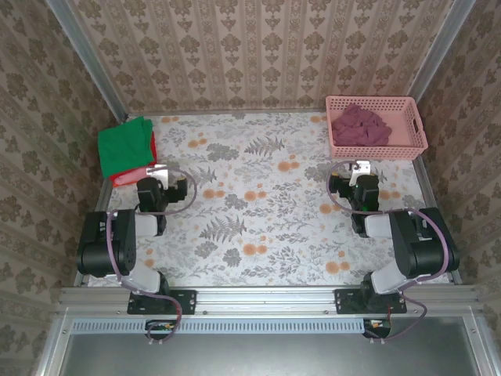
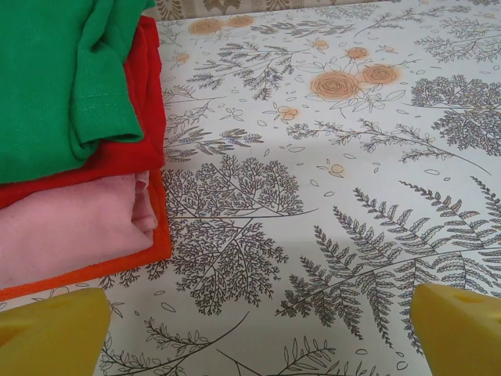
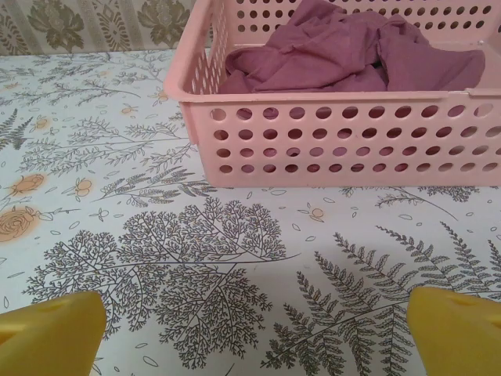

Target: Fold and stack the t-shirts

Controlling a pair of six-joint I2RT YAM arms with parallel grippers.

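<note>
No text, label, brand, number or sign can be read on anything here.

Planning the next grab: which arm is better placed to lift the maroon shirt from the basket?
Right, likely. The right gripper sits open just before the basket, facing the maroon shirt. The left gripper is across the table beside the folded stack.
</note>
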